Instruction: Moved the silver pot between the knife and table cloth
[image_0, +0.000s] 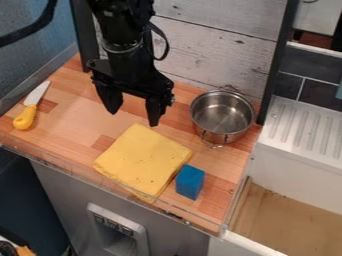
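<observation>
My black gripper (135, 111) hangs over the middle of the wooden counter, behind the yellow cloth, with its two fingers spread and nothing between them. The silver pot (222, 114) stands upright at the counter's right back, to the right of the gripper and apart from it, one handle toward the wall and one toward the front. A folded yellow cloth (143, 160) lies near the front middle. The knife (31, 106), with a yellow handle and pale blade, lies at the far left.
A blue block (190, 182) stands at the cloth's right edge. A clear low rim (107, 179) runs along the counter's front. Whitewashed boards (217, 47) rise behind, and a white ribbed drainer (307, 127) lies to the right.
</observation>
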